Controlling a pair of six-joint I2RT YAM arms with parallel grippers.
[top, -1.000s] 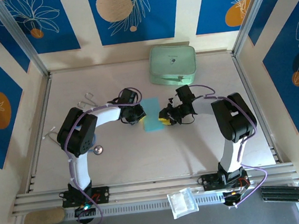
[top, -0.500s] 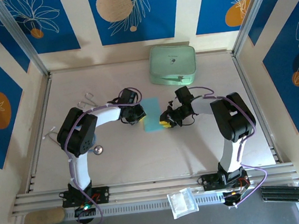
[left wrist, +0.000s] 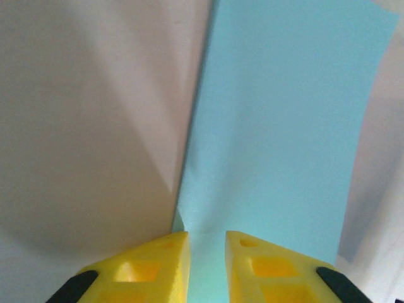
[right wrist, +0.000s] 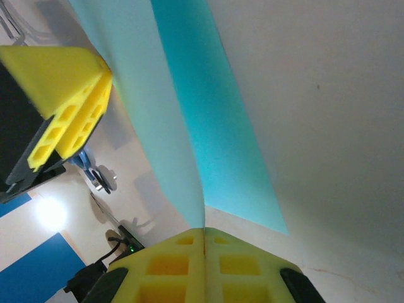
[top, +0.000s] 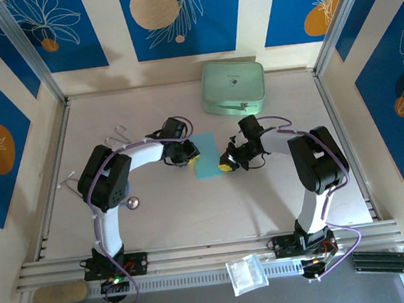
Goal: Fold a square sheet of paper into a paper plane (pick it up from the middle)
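One sky-blue sheet of paper (top: pixel 206 164) sits just nearer the arms than the single mint-green case (top: pixel 233 86), over the worktop (top: pixel 194 217). Two pincers meet it. The right pincer (right wrist: pixel 204 237), directly before the case, is pressed together, pinching one edge. The left pincer (left wrist: pixel 207 243), further left of the case, stands slightly spread astride the opposite edge.
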